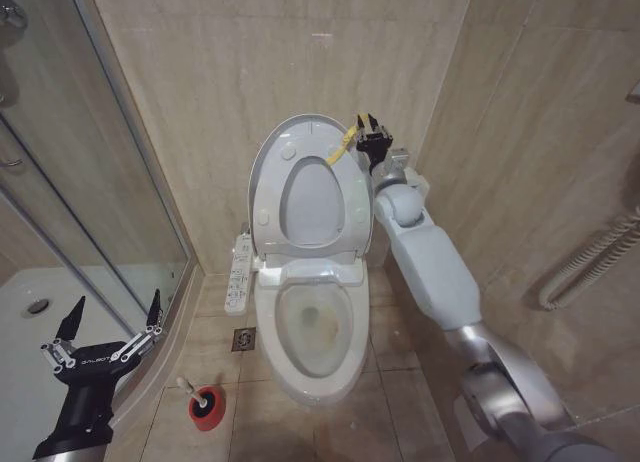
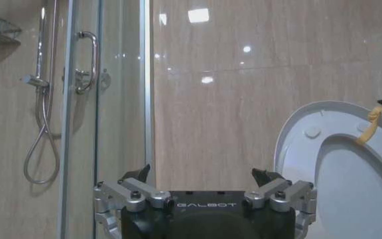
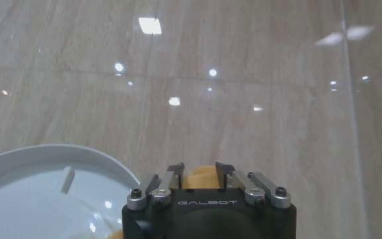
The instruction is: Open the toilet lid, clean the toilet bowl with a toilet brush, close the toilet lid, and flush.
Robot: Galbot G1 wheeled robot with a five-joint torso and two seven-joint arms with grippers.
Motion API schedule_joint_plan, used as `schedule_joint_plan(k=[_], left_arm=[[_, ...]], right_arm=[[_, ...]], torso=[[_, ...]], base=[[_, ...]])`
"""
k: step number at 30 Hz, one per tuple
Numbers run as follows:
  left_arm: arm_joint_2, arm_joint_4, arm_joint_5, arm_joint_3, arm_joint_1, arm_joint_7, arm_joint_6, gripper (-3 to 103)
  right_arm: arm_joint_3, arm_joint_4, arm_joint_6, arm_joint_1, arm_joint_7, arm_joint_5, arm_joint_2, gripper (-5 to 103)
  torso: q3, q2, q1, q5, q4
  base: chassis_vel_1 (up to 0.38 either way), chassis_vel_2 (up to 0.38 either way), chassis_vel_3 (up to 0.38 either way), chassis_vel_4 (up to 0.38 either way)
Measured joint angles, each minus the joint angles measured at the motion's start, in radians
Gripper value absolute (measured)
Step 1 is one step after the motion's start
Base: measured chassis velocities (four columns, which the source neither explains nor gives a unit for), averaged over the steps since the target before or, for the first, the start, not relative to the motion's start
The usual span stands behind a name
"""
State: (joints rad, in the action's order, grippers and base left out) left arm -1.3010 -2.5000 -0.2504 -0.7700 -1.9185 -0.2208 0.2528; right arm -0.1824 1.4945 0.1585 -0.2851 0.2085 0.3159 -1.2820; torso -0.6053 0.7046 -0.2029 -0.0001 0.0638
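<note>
The toilet lid (image 1: 310,187) stands upright against the back wall, its underside facing me. My right gripper (image 1: 370,132) is at the lid's top right edge, shut on the yellow pull tab (image 1: 343,145); the tab's yellow also shows between the fingers of that gripper (image 3: 200,172). Below, the toilet bowl (image 1: 315,327) lies uncovered, with brownish stains inside. The toilet brush (image 1: 205,404) sits in its red holder on the floor left of the bowl. My left gripper (image 1: 105,327) hangs open and holds nothing, above the shower tray's edge, left of the brush. The left wrist view has that gripper (image 2: 204,174) facing the wall, with the lid (image 2: 340,164) beside it.
A glass shower enclosure (image 1: 90,182) and white shower tray (image 1: 25,322) fill the left side. A white control panel (image 1: 240,272) hangs beside the bowl and a floor drain (image 1: 243,339) lies next to it. A coiled hose (image 1: 590,262) hangs on the right wall.
</note>
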Motion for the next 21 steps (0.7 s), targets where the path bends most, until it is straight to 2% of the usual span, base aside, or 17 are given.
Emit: schedule_joint_plan(k=[4,5,6,9,10,11,12,14,16,17,19,20,21], left_arm=[[0.000,0.000,0.000,0.000,0.000,0.000,0.000,100],[0.000,0.000,0.000,0.000,0.000,0.000,0.000,100],[0.000,0.000,0.000,0.000,0.000,0.000,0.000,100],[0.000,0.000,0.000,0.000,0.000,0.000,0.000,100],[0.000,0.000,0.000,0.000,0.000,0.000,0.000,100],[0.000,0.000,0.000,0.000,0.000,0.000,0.000,100],[0.000,0.000,0.000,0.000,0.000,0.000,0.000,100],[0.000,0.000,0.000,0.000,0.000,0.000,0.000,100],[0.000,0.000,0.000,0.000,0.000,0.000,0.000,100],[0.000,0.000,0.000,0.000,0.000,0.000,0.000,100],[0.000,0.000,0.000,0.000,0.000,0.000,0.000,100],[0.000,0.000,0.000,0.000,0.000,0.000,0.000,100],[0.000,0.000,0.000,0.000,0.000,0.000,0.000,100]], right_arm=[[-0.021,0.154,0.079,-0.108,0.031,0.047,0.067,27],[-0.040,0.216,0.108,-0.157,0.048,0.078,0.084,54],[-0.040,0.216,0.108,-0.157,0.048,0.078,0.084,54],[-0.091,0.389,0.185,-0.287,0.087,0.163,0.125,54],[-0.091,0.389,0.185,-0.287,0.087,0.163,0.125,54],[-0.111,0.461,0.208,-0.354,0.105,0.186,0.140,54],[-0.124,0.498,0.216,-0.403,0.114,0.190,0.147,81],[-0.136,0.533,0.222,-0.458,0.120,0.190,0.151,81],[-0.160,0.597,0.228,-0.587,0.131,0.189,0.148,81],[-0.160,0.597,0.228,-0.587,0.131,0.189,0.148,81],[-0.180,0.643,0.225,-0.692,0.138,0.167,0.127,81],[-0.195,0.669,0.217,-0.750,0.138,0.139,0.108,100],[-0.195,0.669,0.217,-0.750,0.138,0.139,0.108,100]], torso=[[0.000,0.000,0.000,0.0003,0.0002],[0.000,0.000,0.000,0.0003,0.0008],[0.000,0.000,0.000,0.0003,0.0008],[0.000,0.000,0.000,0.0002,0.0003],[0.000,0.000,0.000,0.0002,0.0003],[0.000,0.000,0.000,-0.0001,0.0003],[0.000,0.000,0.000,0.0001,-0.0001],[0.000,0.000,0.000,0.0003,0.0001],[0.000,0.000,0.000,0.0002,0.0004],[0.000,0.000,0.000,0.0002,0.0004],[0.000,0.000,0.000,0.0003,0.0004],[0.000,0.000,0.000,0.0002,0.0004],[0.000,0.000,0.000,0.0002,0.0004]], base=[[0.000,0.000,0.000,0.000],[0.000,0.000,0.000,0.000],[0.000,0.000,0.000,0.000],[0.000,0.000,0.000,0.000],[0.000,0.000,0.000,0.000],[0.000,0.000,0.000,0.000],[0.000,0.000,0.000,0.000],[0.000,0.000,0.000,0.000],[0.000,0.000,0.000,0.000],[0.000,0.000,0.000,0.000],[0.000,0.000,0.000,0.000],[0.000,0.000,0.000,0.000],[0.000,0.000,0.000,0.000]])
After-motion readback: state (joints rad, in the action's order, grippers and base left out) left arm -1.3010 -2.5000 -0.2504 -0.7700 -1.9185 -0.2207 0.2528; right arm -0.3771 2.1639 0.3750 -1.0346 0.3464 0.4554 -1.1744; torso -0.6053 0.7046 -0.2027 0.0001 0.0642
